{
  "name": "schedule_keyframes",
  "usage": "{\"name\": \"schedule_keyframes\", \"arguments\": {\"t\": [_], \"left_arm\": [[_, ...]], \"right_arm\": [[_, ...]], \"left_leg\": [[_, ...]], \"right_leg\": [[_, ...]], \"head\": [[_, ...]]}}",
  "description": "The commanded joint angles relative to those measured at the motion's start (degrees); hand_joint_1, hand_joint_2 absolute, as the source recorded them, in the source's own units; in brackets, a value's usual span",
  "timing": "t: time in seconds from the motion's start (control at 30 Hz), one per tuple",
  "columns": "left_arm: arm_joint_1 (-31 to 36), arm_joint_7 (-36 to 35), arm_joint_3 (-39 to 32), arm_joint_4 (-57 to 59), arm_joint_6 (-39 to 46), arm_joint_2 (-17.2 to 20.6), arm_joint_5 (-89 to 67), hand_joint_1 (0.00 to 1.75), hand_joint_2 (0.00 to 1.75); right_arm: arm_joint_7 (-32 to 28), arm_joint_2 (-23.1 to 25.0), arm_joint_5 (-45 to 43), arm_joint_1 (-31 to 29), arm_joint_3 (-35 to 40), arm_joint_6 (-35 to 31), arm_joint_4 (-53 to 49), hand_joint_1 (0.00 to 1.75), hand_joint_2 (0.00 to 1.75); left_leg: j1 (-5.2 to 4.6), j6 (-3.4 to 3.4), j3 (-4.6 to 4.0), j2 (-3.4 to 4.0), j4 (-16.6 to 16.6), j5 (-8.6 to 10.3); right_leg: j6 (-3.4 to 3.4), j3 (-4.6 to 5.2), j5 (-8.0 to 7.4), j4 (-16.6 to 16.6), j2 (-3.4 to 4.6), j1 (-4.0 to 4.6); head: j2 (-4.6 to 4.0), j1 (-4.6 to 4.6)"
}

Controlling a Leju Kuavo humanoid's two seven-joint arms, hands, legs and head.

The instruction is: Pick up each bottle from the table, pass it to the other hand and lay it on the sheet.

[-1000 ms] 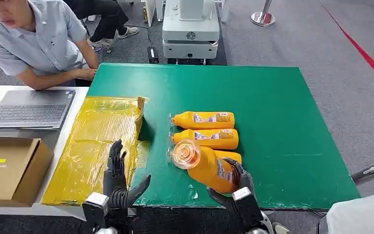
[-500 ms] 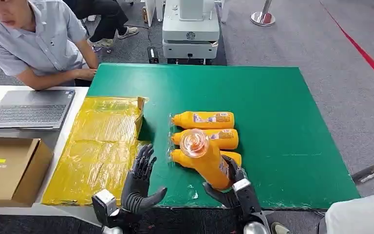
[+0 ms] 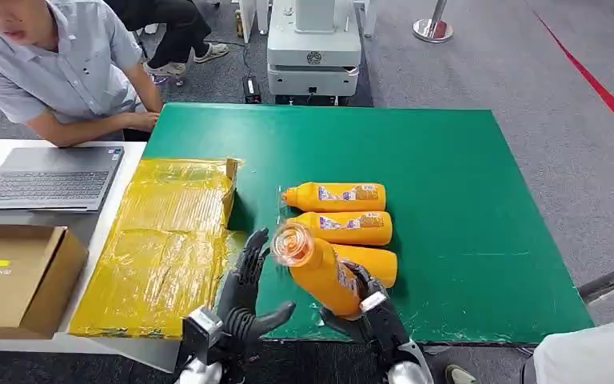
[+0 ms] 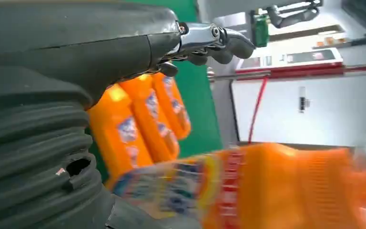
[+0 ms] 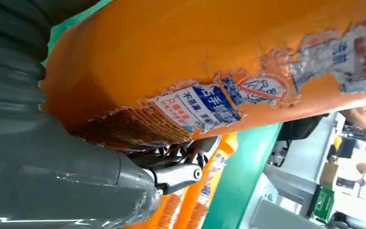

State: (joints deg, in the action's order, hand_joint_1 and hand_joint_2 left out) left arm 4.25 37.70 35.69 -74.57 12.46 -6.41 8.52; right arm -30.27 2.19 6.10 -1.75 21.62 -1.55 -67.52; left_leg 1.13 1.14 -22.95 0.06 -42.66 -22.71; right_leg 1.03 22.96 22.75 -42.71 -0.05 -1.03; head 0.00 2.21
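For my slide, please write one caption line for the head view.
Right hand lifts an orange bottle toward the open left hand, beside the yellow sheet.

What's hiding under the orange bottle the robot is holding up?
Under the held bottle lies another orange bottle on the green mat. Only its back end shows; its cap end is covered by the held bottle and the right hand.

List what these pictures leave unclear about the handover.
- Right hand: head view, fingers mostly hidden behind the held bottle.
- Third lying bottle: head view, neck end covered by the held bottle.
- Held bottle's label: left wrist view, blurred; unreadable.
- Left hand to held bottle: head view, contact cannot be told.
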Motion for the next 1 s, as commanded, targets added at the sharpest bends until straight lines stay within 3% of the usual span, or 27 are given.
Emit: {"name": "schedule_keyframes", "arguments": {"t": [0.03,0.2,0.33,0.47,0.57,0.7,0.83,1.0], "left_arm": [[5.3,-0.01,1.3,0.7,1.46,-2.26,-1.28,0.0,1.75],[5.03,0.49,0.28,-0.35,2.26,-2.03,-1.72,0.0,1.75],[4.85,0.53,-0.18,-0.53,2.6,-1.81,-2.02,0.0,1.75],[2.93,1.8,-1.22,-0.5,3.75,-0.06,-2.34,0.0,1.75],[2.72,2.01,-1.27,-0.54,3.76,0.11,-2.31,0.0,1.75],[1.9,2.13,-1.33,-1.01,4.24,0.5,-2.89,0.0,1.75],[1.67,2.15,-1.26,-1.15,4.2,0.65,-2.93,0.0,1.75],[2.2,2.29,-0.44,-0.46,3.86,0.49,-3.33,0.0,1.75]], "right_arm": [[0.04,0.36,1.33,-2.33,-0.12,0.5,-0.98,1.75,1.75],[0.36,0.87,1.22,-3.9,0.27,1.94,-0.51,1.75,1.75],[0.5,0.94,0.87,-4.38,-0.05,2.33,0.18,1.75,1.75],[0.27,1.35,0.48,-6.24,0.79,2.71,3.18,1.75,1.75],[0.21,1.38,0.44,-6.27,0.82,2.71,3.31,1.75,1.75],[0.09,1.48,0.45,-6.32,1.4,2.74,3.44,1.75,1.75],[0.12,1.38,0.58,-6.25,1.63,2.5,3.3,1.75,1.75],[0.03,0.92,0.58,-6.29,1.86,1.93,3.3,1.75,1.75]], "left_leg": [[0.0,0.0,0.0,0.0,0.0,0.0],[0.0,0.0,0.0,0.0,0.0,0.0],[0.0,0.0,0.0,0.0,0.0,0.0],[0.0,0.0,0.0,0.0,0.0,0.0],[0.0,0.0,0.0,0.0,0.0,0.0],[0.0,0.0,0.0,0.0,0.0,0.0],[0.0,0.0,0.0,0.0,0.0,0.0],[0.0,0.0,0.0,0.0,0.0,0.0]], "right_leg": [[0.0,0.0,0.0,0.0,0.0,0.0],[0.0,0.0,0.0,0.0,0.0,0.0],[0.0,0.0,0.0,0.0,0.0,0.0],[0.0,0.0,0.0,0.0,0.0,0.0],[0.0,0.0,0.0,0.0,0.0,0.0],[0.0,0.0,0.0,0.0,0.0,0.0],[0.0,0.0,0.0,0.0,0.0,0.0],[0.0,0.0,0.0,0.0,0.0,0.0]], "head": [[0.0,0.09],[0.0,-0.37],[0.0,0.22],[0.0,-0.35],[0.0,0.13],[0.0,-0.35],[0.0,0.17],[0.0,-0.17]]}}
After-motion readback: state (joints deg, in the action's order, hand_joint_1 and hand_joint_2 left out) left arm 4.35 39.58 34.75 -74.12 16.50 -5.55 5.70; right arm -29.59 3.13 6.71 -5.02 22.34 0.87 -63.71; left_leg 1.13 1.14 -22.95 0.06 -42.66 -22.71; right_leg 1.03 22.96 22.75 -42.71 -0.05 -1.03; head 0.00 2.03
